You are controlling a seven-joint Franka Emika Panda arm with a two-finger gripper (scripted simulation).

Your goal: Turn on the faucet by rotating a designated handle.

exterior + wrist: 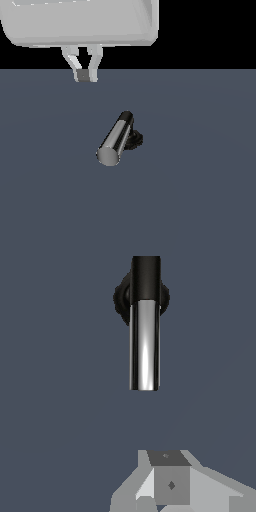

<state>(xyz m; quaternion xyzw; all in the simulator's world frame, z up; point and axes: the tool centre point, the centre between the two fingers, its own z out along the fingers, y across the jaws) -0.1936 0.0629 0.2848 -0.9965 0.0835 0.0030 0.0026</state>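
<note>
Chrome handle (pixel 115 140) horizontal on black-based faucet (pixel 134 139); untouched

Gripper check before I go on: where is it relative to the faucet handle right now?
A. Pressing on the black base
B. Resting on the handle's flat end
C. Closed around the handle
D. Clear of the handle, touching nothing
D. In the exterior view the gripper hangs well apart from the handle, with bare floor between them; the wrist view shows the same gap, and its fingertips sit together with nothing held.
</note>
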